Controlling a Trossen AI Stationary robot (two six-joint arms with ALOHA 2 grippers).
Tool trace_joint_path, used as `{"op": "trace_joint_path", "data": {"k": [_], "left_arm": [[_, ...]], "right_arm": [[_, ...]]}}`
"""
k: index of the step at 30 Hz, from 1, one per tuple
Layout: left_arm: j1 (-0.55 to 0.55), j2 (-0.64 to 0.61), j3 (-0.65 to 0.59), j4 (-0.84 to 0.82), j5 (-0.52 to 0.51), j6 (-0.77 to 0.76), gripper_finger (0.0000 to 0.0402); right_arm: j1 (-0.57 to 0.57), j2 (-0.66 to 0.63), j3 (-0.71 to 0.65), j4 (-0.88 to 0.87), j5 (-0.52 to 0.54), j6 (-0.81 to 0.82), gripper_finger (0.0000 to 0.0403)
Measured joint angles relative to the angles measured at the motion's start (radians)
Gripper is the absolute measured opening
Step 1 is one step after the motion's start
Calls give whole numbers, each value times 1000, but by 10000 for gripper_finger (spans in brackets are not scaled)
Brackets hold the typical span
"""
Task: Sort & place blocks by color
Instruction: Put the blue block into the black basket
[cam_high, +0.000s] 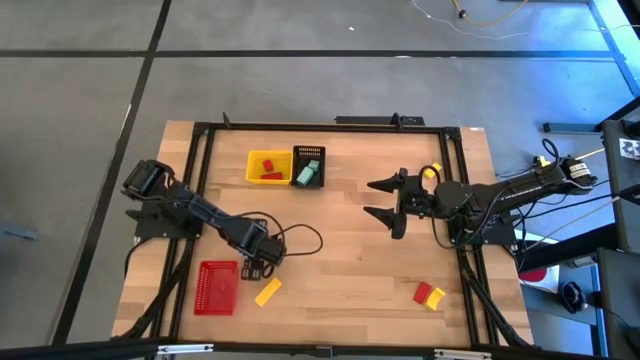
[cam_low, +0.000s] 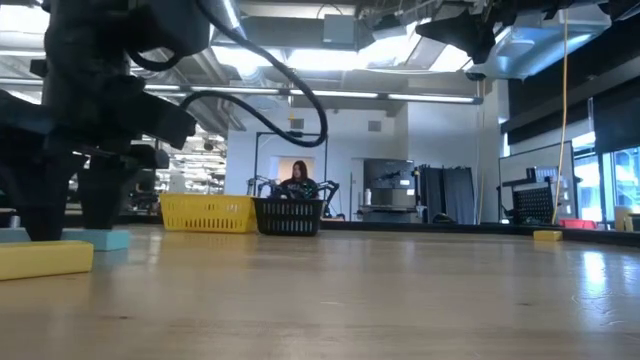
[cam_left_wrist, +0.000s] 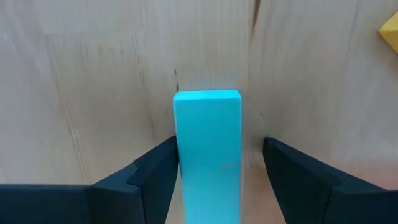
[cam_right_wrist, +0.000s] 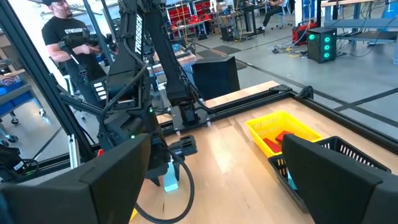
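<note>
A pale teal block lies flat on the wooden table, between the fingers of my left gripper. That gripper points straight down at the near left and is open. The same block shows low on the table behind a yellow block. The yellow block lies just nearer than the gripper. My right gripper hangs open and level above the table's middle right, holding nothing. A red and a yellow block lie together near the right front. My left gripper stands astride the teal block, fingers pointing down, across its width. One finger stands right against the block's long side; whether it touches, I cannot tell. The other finger is clear of the block by a gap.
A red basket sits at the near left beside my left gripper. At the back stand a yellow basket holding red blocks and a black basket holding teal blocks. A black frame rail runs around the table. People show in the room beyond.
</note>
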Motion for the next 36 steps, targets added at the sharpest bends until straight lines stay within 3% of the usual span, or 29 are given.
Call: {"op": "trace_joint_path", "data": {"k": [5,11,15,20,25,31,36], "left_arm": [[0,2,-1,11,-21,58,206],[20,-9,-3,9,-10,74,118],[54,-56,-8,2,-5,112,117],[146,-214,-8,-6,-27,162,117],[297,-440,-8,17,-150,167,117],[458,-689,-8,284,-164,210,117],[493,-807,-86,683,-106,195,117]], "right_arm": [[0,0,0,0,0,23,364],[0,0,0,-1,0,25,364],[0,0,0,-5,0,24,364],[-1,0,-1,-15,0,23,364],[-1,0,-1,-21,5,23,364],[-1,0,-1,-22,7,19,364],[-2,0,-1,-22,7,19,364]]}}
